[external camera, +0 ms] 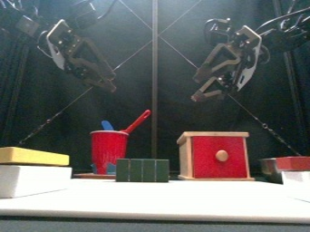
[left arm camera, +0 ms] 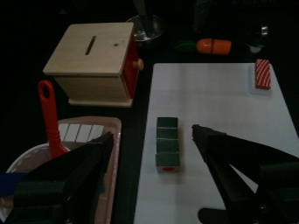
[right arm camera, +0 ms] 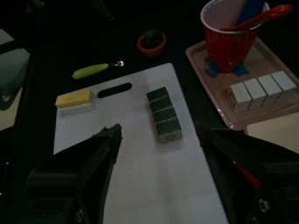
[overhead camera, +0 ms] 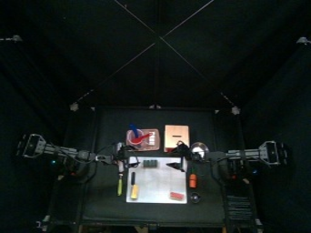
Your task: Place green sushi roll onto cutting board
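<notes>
Green sushi roll (external camera: 143, 169) on cutting board (external camera: 158, 201); both arms hang raised.

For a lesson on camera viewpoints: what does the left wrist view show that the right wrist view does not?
Only the left wrist view shows the slot in the wooden box's top and a red striped piece. Only the right wrist view shows a yellow block and a yellow-green stick. Both show the white board with the green roll lying on it.
</notes>
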